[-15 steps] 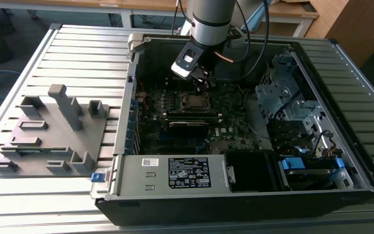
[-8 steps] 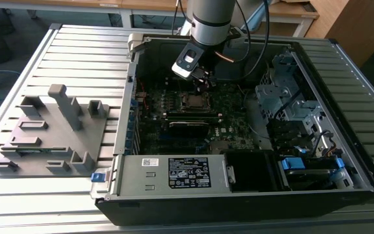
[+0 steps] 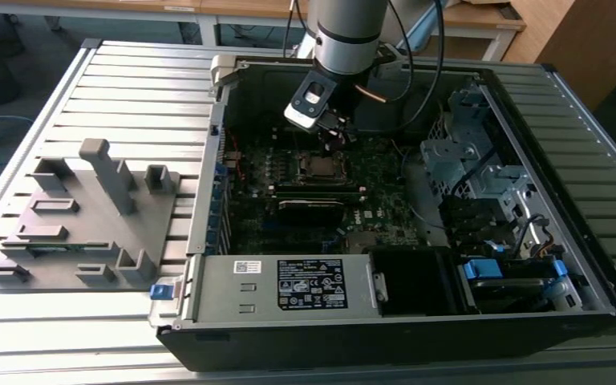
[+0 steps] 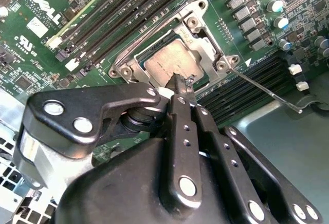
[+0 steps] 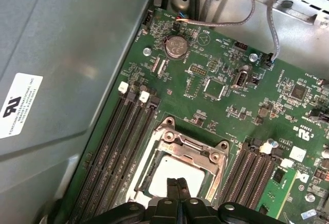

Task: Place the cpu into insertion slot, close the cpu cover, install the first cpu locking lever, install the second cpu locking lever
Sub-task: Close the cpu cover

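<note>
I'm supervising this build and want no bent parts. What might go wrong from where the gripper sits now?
1. The shut gripper has its tips right at the top of the cpu; any extra downward push might scratch or shift the chip.
2. A thin locking lever juts out unlatched beside the cpu cover; the gripper's linkage might snag and bend it.
</note>
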{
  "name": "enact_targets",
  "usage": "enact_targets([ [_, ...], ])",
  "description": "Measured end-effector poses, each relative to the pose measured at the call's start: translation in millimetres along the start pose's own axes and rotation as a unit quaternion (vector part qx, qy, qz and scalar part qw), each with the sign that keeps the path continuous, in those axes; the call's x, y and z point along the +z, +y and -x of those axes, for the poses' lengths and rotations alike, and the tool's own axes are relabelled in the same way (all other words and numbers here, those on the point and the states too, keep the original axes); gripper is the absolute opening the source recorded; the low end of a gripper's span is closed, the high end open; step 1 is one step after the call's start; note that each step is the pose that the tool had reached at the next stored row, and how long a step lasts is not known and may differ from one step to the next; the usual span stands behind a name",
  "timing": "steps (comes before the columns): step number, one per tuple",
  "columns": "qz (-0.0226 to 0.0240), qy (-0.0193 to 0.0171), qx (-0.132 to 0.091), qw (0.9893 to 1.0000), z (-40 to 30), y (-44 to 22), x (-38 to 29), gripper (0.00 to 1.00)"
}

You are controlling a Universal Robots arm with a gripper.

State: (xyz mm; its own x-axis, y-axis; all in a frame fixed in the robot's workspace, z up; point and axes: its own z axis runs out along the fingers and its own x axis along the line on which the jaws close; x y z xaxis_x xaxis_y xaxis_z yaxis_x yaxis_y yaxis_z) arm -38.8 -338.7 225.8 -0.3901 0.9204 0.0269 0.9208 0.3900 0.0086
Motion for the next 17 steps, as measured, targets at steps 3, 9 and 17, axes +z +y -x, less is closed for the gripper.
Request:
enact_targets([
  [3, -0.0001, 0.0000, -0.004, 1.0000, 0.0, 0.0, 0.0, 0.10],
  [9, -0.0002, 0.0001, -0.009, 1.0000, 0.0, 0.0, 0.0, 0.10],
  [17, -0.0002, 0.0001, -0.010, 0.9999, 0.0, 0.0, 0.0, 0.10],
])
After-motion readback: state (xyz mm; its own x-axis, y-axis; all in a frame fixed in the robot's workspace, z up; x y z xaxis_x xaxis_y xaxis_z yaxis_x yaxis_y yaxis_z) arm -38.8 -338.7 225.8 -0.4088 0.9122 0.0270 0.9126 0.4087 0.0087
